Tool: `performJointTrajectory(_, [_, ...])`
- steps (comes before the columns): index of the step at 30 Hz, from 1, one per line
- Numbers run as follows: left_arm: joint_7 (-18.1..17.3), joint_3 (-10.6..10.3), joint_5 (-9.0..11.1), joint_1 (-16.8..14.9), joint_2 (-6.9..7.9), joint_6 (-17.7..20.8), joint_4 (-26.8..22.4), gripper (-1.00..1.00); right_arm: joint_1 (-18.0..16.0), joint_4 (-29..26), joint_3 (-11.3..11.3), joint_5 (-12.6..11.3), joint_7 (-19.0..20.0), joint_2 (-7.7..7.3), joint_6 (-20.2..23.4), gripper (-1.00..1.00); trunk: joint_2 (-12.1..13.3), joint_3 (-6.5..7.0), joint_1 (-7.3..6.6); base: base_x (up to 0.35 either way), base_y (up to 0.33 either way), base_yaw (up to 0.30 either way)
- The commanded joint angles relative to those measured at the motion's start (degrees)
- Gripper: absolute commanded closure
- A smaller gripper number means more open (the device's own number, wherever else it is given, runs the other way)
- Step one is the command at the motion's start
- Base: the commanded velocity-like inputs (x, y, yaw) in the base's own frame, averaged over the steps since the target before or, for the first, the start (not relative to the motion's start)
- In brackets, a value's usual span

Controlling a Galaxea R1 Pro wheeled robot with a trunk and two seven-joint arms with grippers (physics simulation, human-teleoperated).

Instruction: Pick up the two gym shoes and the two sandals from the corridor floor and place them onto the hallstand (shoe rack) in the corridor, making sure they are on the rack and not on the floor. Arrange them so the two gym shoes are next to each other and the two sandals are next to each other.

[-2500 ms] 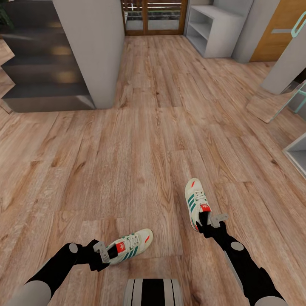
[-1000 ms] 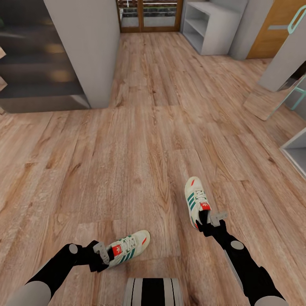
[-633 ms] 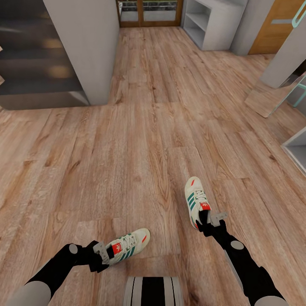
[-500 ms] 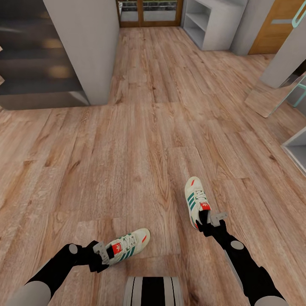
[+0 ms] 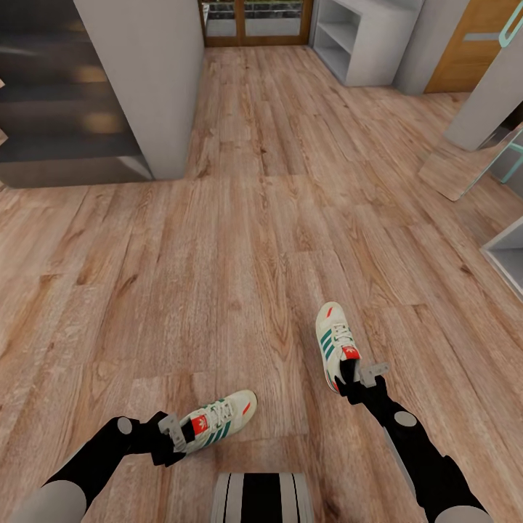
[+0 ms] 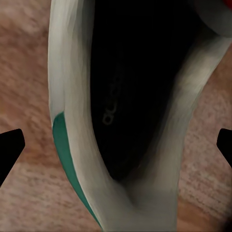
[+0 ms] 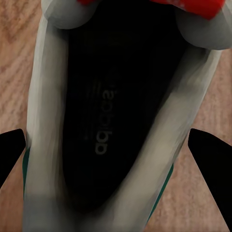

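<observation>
Nothing among the shoes or arms has shifted against the robot since the earlier head frames; only the camera has rolled forward a little, so the hallstand [image 5: 363, 43] and the glass door beside it now sit higher in the picture.

Both gym shoes are on the corridor floor [image 5: 240, 240], each with a gripper at its heel end. The left gym shoe [image 5: 218, 420] lies toe-inward at the left gripper [image 5: 174, 432], and the right gym shoe [image 5: 335, 345] points ahead toward the hallstand from the right gripper [image 5: 357, 378]. Each gripper looks open around the heel collar of its shoe.

I judge these sneakers light, with a soft upper and a stiffer sole, so the padded heel rim is a fair hold, though the toe may droop or swing as the base moves.

From the head camera you get the shoes' stripes, their distance from the hallstand, and the grey pillar [image 5: 145, 80] well to its left. Wrist cameras give instead the dark insole of the left shoe [image 6: 130, 96] and the right shoe [image 7: 111, 121], with black finger tips [image 7: 208, 145] at either side.
</observation>
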Motion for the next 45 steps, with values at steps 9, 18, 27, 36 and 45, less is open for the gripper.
performJointTrajectory(9, [0.0,-0.1,-0.2,0.0,0.07,0.2,0.0,-1.0,0.0,-0.1,-0.2,0.5,0.4,0.03,0.3,1.0,0.0,-0.04,-0.01,0.0,0.0,0.0])
performJointTrajectory(18, [5.1,-0.1,-0.3,0.0,-0.14,0.4,0.1,-1.0,0.0,-0.1,-0.2,0.5,0.4,0.03,0.3,1.0,0.0,-0.04,-0.01,0.0,0.0,0.0])
performJointTrajectory(27, [6.1,0.0,-1.3,0.0,-0.17,0.5,0.2,-1.0,0.0,-0.1,-0.2,0.5,0.4,0.03,0.3,1.0,0.0,-0.04,-0.01,0.0,0.0,0.0])
performJointTrajectory(36, [6.2,0.0,-1.4,0.0,-0.18,0.5,0.2,-1.0,0.0,-0.1,-0.2,0.5,0.4,0.03,0.3,1.0,0.0,-0.04,-0.01,0.0,0.0,0.0])
performJointTrajectory(45, [6.2,0.0,-1.4,0.0,-0.18,0.5,0.2,-1.0,0.0,-0.1,-0.2,0.5,0.4,0.03,0.3,1.0,0.0,-0.04,-0.01,0.0,0.0,0.0])
